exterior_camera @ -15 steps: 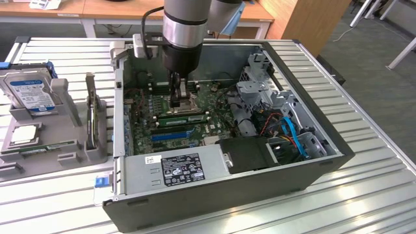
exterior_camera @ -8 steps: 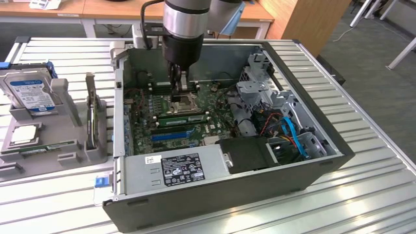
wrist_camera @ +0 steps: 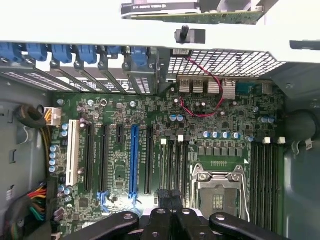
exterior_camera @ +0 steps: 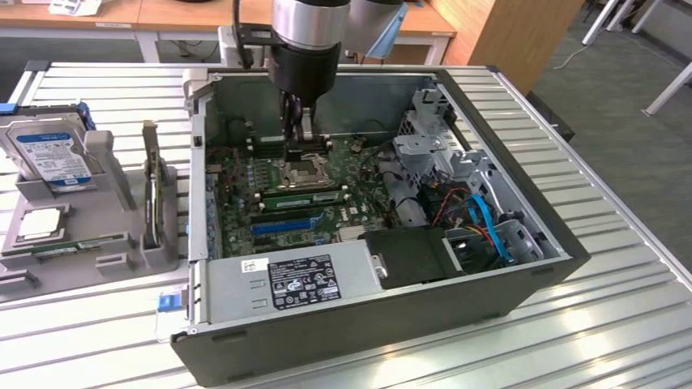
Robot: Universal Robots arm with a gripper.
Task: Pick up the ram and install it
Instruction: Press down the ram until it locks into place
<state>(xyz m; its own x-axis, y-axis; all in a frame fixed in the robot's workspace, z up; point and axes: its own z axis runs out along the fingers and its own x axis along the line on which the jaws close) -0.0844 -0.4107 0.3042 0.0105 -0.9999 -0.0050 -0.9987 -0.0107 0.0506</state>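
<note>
The pincer (exterior_camera: 304, 144) hangs over the motherboard (exterior_camera: 292, 190), fingers closed together in the wrist view.

Hard drive (exterior_camera: 49, 154) stands beside open computer case (exterior_camera: 519, 267).

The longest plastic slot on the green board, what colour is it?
Blue: the long plastic slot on the green motherboard, best in the wrist view.

Open top of PC case (exterior_camera: 492, 89) gives free way down to motherboard (exterior_camera: 292, 182). Around CPU socket (exterior_camera: 305, 170): drive cage (exterior_camera: 433, 150) and cables (exterior_camera: 487, 219) crowd exterior view's right, power supply (exterior_camera: 292, 279) blocks near side. Arm w/ tool (exterior_camera: 303, 142) stands just behind socket.
</note>
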